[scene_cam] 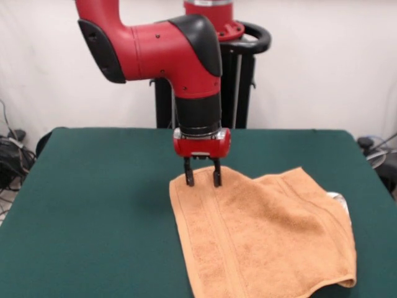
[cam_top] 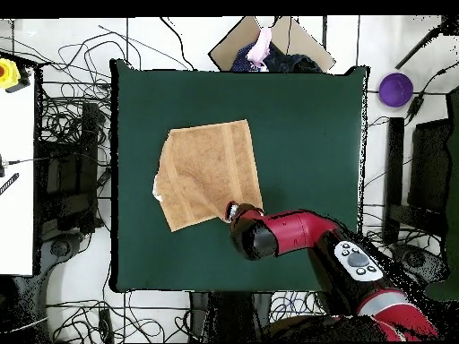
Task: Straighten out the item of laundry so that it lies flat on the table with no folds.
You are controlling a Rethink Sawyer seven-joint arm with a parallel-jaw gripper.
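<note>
Your towel (scene_cam: 260, 242) is lying on the green table (scene_cam: 93, 205), toward the side opposite the pedestal in the overhead view, and it is not flat: one side is doubled over, with a white tag (scene_cam: 337, 197) peeking out at that edge. The gripper (scene_cam: 202, 180) is standing at the towel's far corner, fingers fully parted and touching the cloth; you are probably positioning to pinch that corner. It is not grasping anything. The arm is reaching out, wrist pointing straight down.
</note>
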